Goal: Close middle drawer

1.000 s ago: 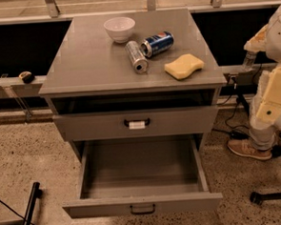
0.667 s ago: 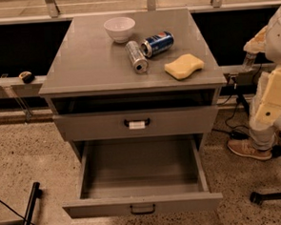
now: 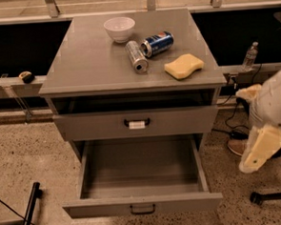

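The middle drawer (image 3: 142, 206) is pulled far out at the bottom of the grey cabinet. It is wide and shallow, with a low front panel and a plain black bar handle (image 3: 142, 209), and its inside is empty. Above it sits a taller drawer front (image 3: 84, 126) with a white tag on its handle, pushed in. My gripper shows at the right. My arm's white and cream links (image 3: 266, 135) are in view at the right, beside the cabinet and apart from the drawer.
On the cabinet top (image 3: 80, 65) are a white bowl (image 3: 119, 28), a silver can (image 3: 137, 56) and a blue can (image 3: 157, 44) lying down, and a yellow sponge (image 3: 184, 65). A black stand leg (image 3: 29, 212) is at the lower left and a chair base (image 3: 274, 197) at the lower right.
My arm at the right has dropped lower beside the cabinet. The drawer and the things on top have not moved.
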Motion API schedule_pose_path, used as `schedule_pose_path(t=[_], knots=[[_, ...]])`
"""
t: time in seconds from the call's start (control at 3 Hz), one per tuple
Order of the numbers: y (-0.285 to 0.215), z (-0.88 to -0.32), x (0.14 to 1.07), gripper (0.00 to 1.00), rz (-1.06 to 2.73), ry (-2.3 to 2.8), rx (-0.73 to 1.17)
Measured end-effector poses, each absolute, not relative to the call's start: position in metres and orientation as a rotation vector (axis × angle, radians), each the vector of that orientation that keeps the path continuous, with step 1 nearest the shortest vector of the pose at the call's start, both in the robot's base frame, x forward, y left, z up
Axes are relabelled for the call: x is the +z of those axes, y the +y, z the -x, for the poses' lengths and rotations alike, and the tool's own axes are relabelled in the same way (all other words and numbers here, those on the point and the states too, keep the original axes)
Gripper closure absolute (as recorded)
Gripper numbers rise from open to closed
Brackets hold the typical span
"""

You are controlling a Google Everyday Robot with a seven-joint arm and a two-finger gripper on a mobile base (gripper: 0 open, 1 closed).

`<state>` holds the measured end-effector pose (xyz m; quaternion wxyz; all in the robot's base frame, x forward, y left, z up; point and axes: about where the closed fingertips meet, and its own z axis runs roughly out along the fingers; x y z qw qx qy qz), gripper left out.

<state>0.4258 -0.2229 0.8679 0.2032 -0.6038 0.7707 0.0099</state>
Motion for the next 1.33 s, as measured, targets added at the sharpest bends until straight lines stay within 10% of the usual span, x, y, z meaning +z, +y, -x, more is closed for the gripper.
schedule_pose_path(t=[1.33], knots=[[-0.166, -0.399, 0.603, 0.00, 1.789, 1.919, 0.384]])
